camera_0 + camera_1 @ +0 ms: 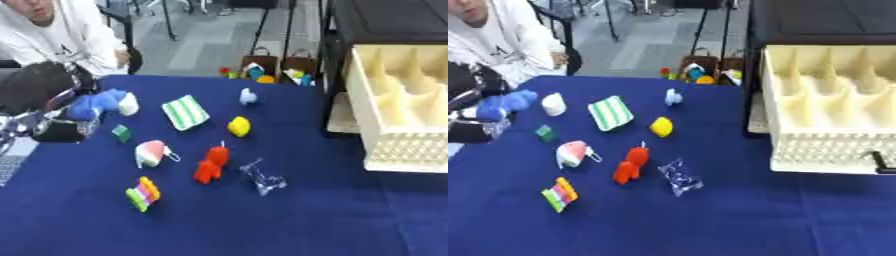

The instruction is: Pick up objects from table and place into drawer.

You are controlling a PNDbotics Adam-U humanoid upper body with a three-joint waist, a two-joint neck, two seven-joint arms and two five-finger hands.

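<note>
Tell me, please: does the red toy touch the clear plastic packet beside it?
Apart. In the right eye view a strip of blue cloth shows plainly between the red toy and the clear plastic packet.

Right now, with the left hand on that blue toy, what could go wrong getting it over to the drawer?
The left hand holds the blue plush toy at the table's far left, while the open drawer stands far right. Carried low, it might sweep the striped green-and-white item or yellow toy. The white object beside the plush could get knocked.
</note>
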